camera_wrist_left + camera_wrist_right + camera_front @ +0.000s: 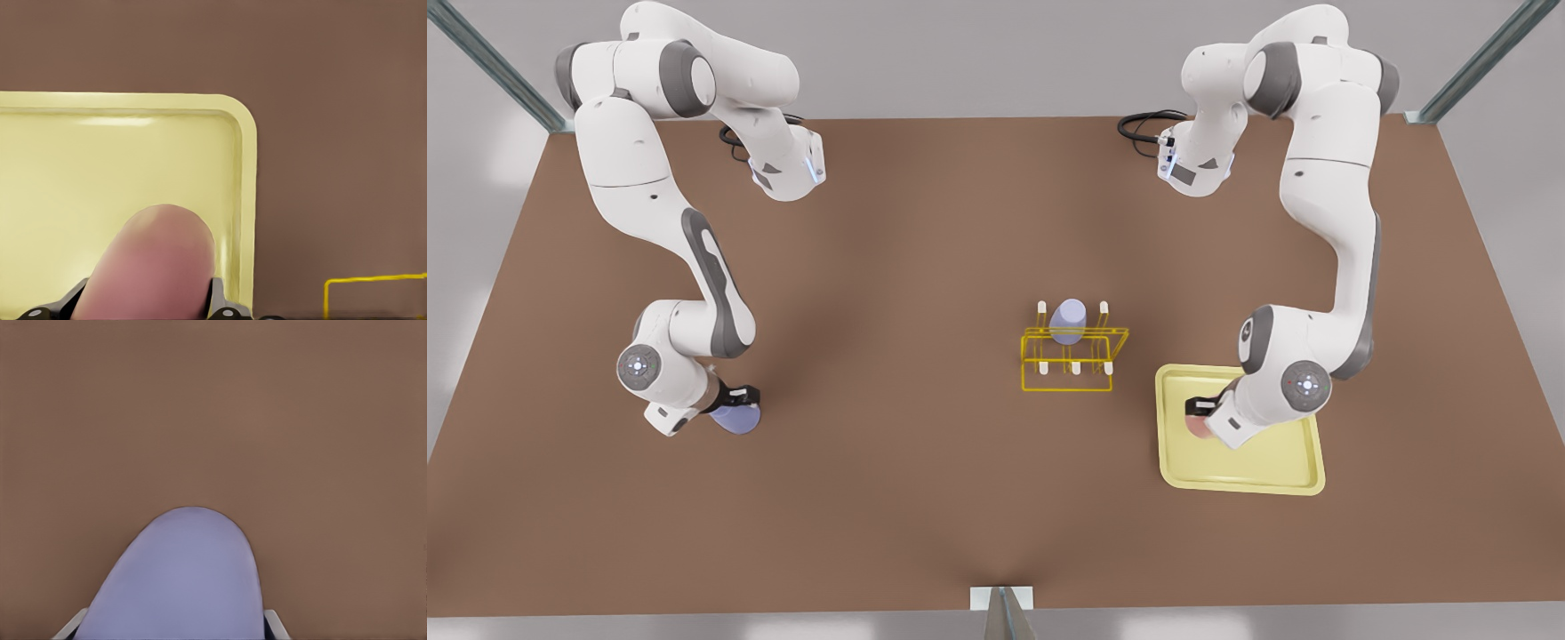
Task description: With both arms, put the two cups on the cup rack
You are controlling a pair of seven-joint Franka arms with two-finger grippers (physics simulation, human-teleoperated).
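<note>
So far neither cup is racked. My left end effector [1199, 411] grips the pink cup [150, 267] over the tray [248, 167]; my right end effector [740, 396] clamps the lavender cup [180, 580] above the tabletop [925, 498]. The cup rack [1069, 360], between them, already carries another lavender cup [1068, 320].

Pale-yellow tray [1249, 467] lies flat near tabletop's [925, 462] front-left corner. Second lavender cup [1068, 321] near tabletop centre, apparently inverted.

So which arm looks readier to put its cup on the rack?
The left gripper, closed on the pink cup over the tray, is beside the rack. The right gripper, holding its lavender cup, is farther away.
</note>
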